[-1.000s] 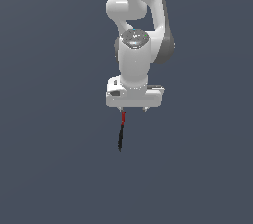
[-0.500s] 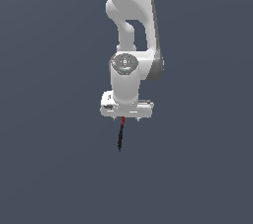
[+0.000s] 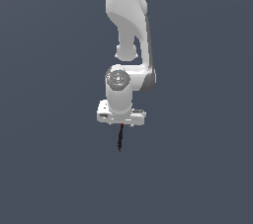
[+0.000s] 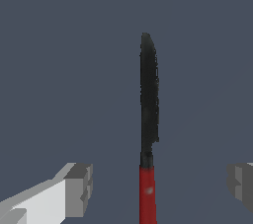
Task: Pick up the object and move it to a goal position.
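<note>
Though slim as a pen, the object (image 4: 148, 119) looks rigid and light, a black blade-like shaft with a red end (image 4: 147, 193) nearest the wrist; that red end seems the natural grip, though its narrowness may let it swivel. It lies directly beneath the gripper (image 3: 121, 125), whose fingers (image 4: 79, 188) stand wide apart, untouching.

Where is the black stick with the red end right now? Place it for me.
In the exterior view, the stick sits near centre, directly below the white gripper, red end nearest it; in the wrist view it lies between the open fingers, touching neither.
</note>
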